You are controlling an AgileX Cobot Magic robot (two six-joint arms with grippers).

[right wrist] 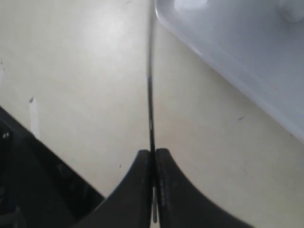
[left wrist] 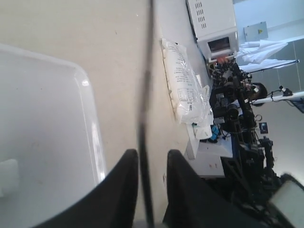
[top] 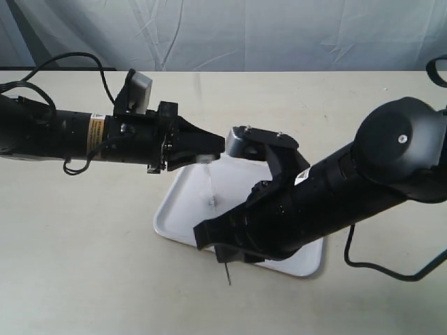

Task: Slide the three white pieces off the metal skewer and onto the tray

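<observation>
Thin, straight skewer (right wrist: pixel 151 95); dark, apparently metallic

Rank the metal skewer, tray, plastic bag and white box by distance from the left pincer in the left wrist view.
1. metal skewer: between the left pincer's fingers.
2. tray: right beside the pincer.
3. plastic bag: farther out, lying flat.
4. white box: farthest, beyond the bag.

A lab: cluttered black equipment (left wrist: pixel 240 118), a vented white machine (left wrist: pixel 211 23), draped cloth backdrop (top: pixel 244 31).
</observation>
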